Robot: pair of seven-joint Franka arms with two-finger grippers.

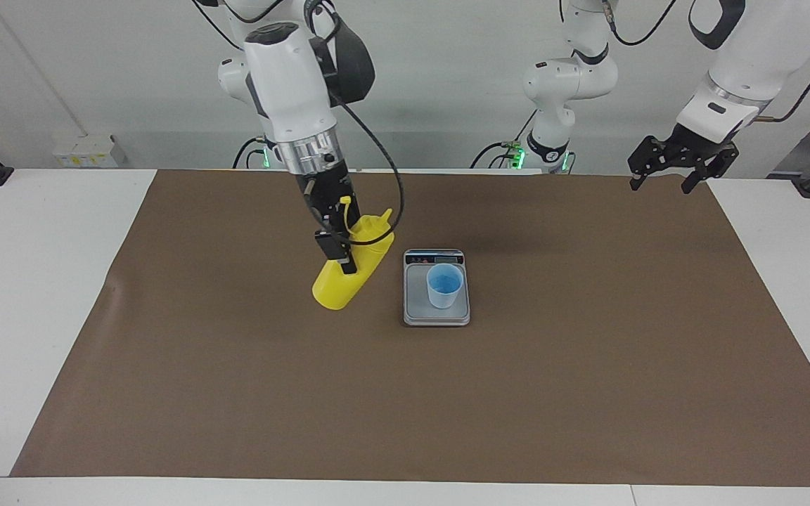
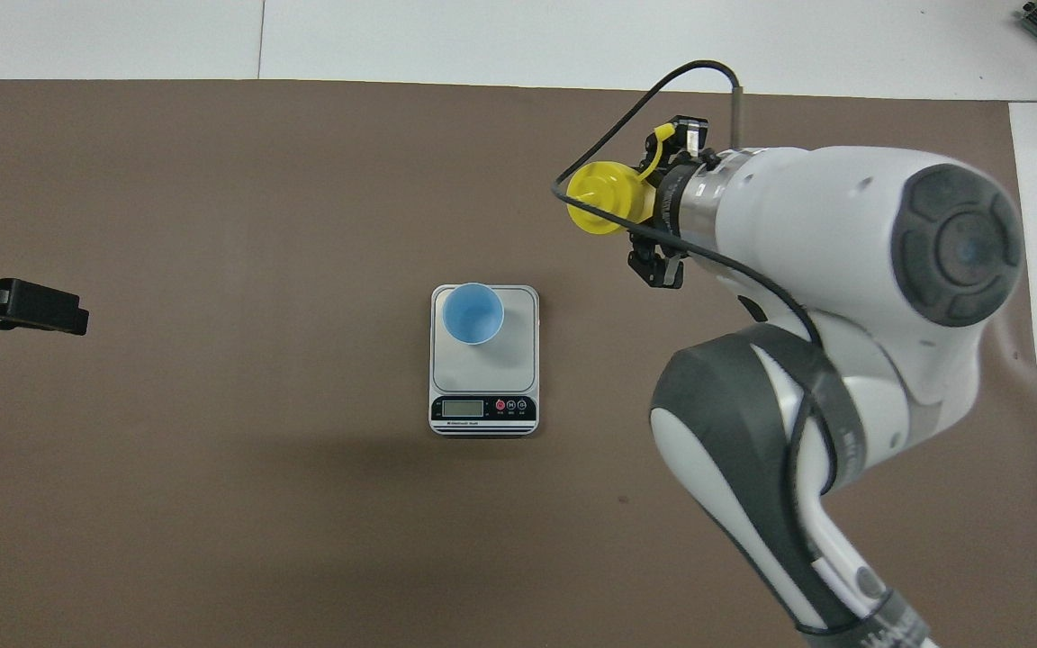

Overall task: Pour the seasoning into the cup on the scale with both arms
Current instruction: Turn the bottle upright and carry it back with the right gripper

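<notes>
My right gripper (image 1: 343, 254) is shut on the seasoning, a yellow squeeze bottle (image 1: 338, 288). It holds the bottle tilted over the mat beside the scale, toward the right arm's end, with the nozzle leaning toward the scale. The cap strap sticks up by the gripper. In the overhead view the bottle (image 2: 599, 193) shows in front of my right gripper (image 2: 655, 220). The pale blue cup (image 1: 445, 284) stands upright on the silver-grey scale (image 1: 436, 314); it also shows from overhead (image 2: 473, 313) on the scale (image 2: 518, 360). My left gripper (image 1: 664, 185) waits open and empty, raised over the left arm's end of the mat.
A brown mat (image 1: 236, 393) covers most of the white table (image 1: 25, 281). The scale's dark display strip (image 2: 482, 409) is at its end nearer the robots. My left gripper (image 2: 23, 306) shows at the overhead view's edge. The right arm's cable loops beside the bottle.
</notes>
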